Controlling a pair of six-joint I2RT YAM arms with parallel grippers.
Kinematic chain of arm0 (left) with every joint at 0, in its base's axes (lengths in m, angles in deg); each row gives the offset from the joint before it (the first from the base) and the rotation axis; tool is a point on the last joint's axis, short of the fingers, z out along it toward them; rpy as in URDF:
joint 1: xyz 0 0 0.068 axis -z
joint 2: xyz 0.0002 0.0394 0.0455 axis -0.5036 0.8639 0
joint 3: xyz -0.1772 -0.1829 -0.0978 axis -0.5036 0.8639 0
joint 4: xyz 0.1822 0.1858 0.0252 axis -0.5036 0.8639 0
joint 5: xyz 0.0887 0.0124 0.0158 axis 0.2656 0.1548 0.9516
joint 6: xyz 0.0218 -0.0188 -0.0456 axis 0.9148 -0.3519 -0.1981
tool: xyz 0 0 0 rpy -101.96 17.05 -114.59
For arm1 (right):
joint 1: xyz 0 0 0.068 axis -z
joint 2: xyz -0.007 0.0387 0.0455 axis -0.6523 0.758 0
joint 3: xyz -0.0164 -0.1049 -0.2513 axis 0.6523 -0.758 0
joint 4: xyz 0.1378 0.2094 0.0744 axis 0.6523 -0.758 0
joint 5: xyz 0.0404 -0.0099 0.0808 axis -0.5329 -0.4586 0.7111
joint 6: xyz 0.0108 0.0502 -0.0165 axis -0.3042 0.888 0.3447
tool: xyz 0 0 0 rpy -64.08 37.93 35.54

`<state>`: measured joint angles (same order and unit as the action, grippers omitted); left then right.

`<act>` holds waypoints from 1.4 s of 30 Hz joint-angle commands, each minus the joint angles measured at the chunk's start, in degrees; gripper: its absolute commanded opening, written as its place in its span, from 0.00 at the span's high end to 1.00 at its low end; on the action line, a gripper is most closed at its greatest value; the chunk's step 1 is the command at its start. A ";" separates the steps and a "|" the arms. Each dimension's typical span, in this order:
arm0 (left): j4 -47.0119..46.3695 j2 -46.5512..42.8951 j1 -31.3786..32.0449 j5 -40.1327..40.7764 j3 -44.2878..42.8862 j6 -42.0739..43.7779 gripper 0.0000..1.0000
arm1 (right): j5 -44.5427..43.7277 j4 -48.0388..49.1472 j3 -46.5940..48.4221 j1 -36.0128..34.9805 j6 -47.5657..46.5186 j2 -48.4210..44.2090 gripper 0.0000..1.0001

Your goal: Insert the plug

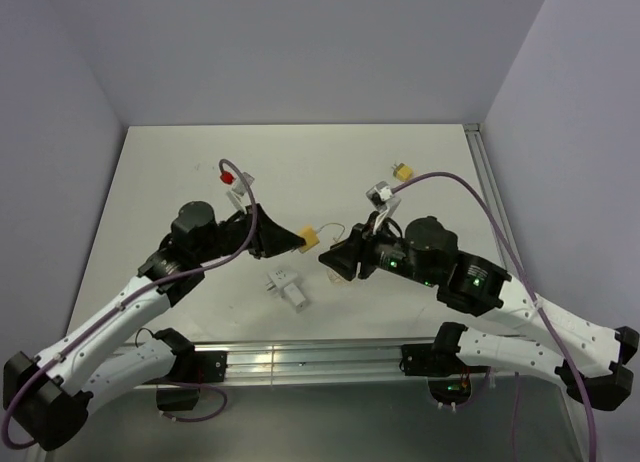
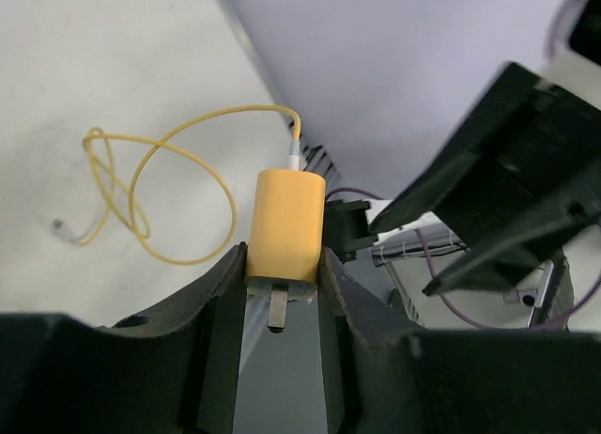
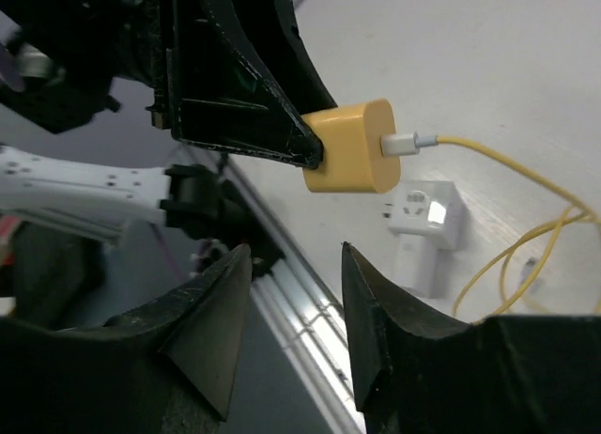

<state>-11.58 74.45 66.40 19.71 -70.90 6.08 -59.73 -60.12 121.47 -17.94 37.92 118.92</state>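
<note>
The plug (image 1: 402,171), a tiny yellow block with a dark end and no wire, lies on the table at the back right, away from both grippers. My left gripper (image 1: 300,240) is shut on the yellow connector with the thin yellow wire (image 1: 309,235) and holds it above the table. In the left wrist view the jaws (image 2: 285,270) pinch its sides (image 2: 285,223), and a metal prong (image 2: 277,312) points back between them. My right gripper (image 1: 335,263) is open and empty, facing the connector (image 3: 352,157) from the side (image 3: 293,255).
A small white block (image 1: 285,286) lies on the table between the arms; it also shows in the right wrist view (image 3: 424,220). The yellow wire loop (image 2: 160,194) trails over the table. My left wrist camera shows at the back left. An aluminium rail (image 1: 320,360) runs along the near edge.
</note>
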 commanded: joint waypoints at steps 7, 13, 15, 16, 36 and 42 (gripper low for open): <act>-13.07 -7.70 0.31 -6.03 1.07 2.28 1.00 | 18.77 11.88 -1.47 4.51 9.00 -0.89 0.57; -13.77 -10.51 0.22 -7.71 0.89 2.37 1.00 | 18.16 13.99 -0.41 4.95 9.00 0.96 0.56; -13.95 -10.87 0.23 -8.41 0.89 2.19 1.00 | 18.87 15.31 -1.02 5.65 9.44 0.79 0.56; -14.21 -11.05 0.31 -8.58 0.89 2.02 1.00 | 18.87 16.36 -1.29 6.00 9.53 0.61 0.56; -3.43 -16.05 1.45 6.42 -0.60 10.53 1.00 | 16.35 14.73 -0.50 9.52 16.89 1.32 0.33; -1.47 -16.94 1.63 15.32 -1.13 17.21 1.00 | 12.02 10.75 1.78 9.52 25.69 2.45 0.17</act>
<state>-13.81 57.92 67.71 28.06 -69.33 17.66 -44.19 -47.44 119.26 -8.76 57.41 121.13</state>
